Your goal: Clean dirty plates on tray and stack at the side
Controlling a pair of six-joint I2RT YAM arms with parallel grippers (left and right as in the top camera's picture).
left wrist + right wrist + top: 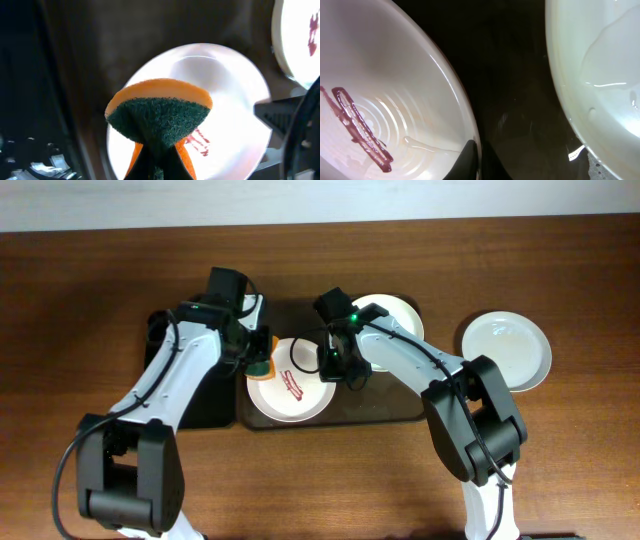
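Across the whole overhead frame runs a brown wooden bench (90, 300), with a pale strip of wall (320, 198) along the top edge. At centre lies a dark tray (385, 410). Toward the right edge, on bare wood, sits a clean white plate (507, 350). A second plate (398, 315) rests at the tray's upper side. At the tray's left end lies the dirty plate (290, 392), streaked red. The right pincer (480, 162) pinches its rim, while the left pincer (157, 165) squeezes an orange-and-green sponge (159, 112) over its upper left edge.
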